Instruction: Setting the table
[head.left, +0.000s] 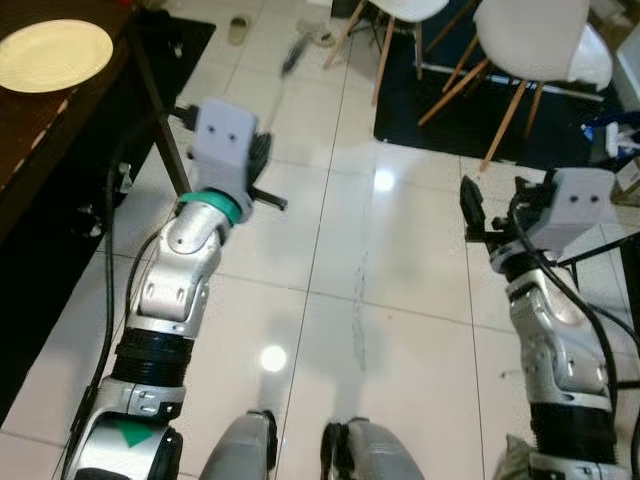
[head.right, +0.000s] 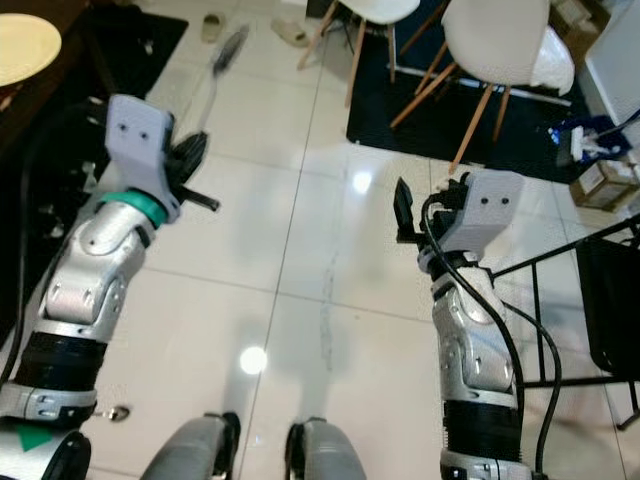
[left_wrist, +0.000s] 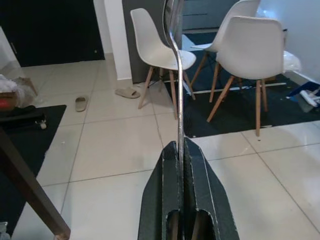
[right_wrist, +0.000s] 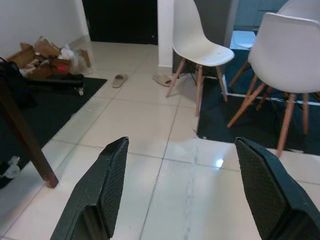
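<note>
My left gripper (left_wrist: 180, 146) is shut on the thin handle of a metal utensil (left_wrist: 176, 60), which rises out of the jaws and curves at its far end. In the eye views the utensil (head.left: 293, 57) looks blurred above the floor, just right of the dark table (head.left: 60, 120). Whether it is a fork or a spoon I cannot tell. A cream plate (head.left: 52, 55) lies on the table at the far left. My right gripper (right_wrist: 185, 200) is open with nothing between its fingers. It is held over the tiled floor at the right (head.right: 404, 210).
White chairs (head.left: 530, 40) with wooden legs stand on a dark rug (head.left: 470, 120) ahead. Slippers (right_wrist: 120, 80) lie on the tiles. A wooden table leg (head.left: 165, 130) is beside my left arm. A black wire rack (head.right: 600, 290) stands at the right. Boxes (right_wrist: 42, 57) clutter the far left.
</note>
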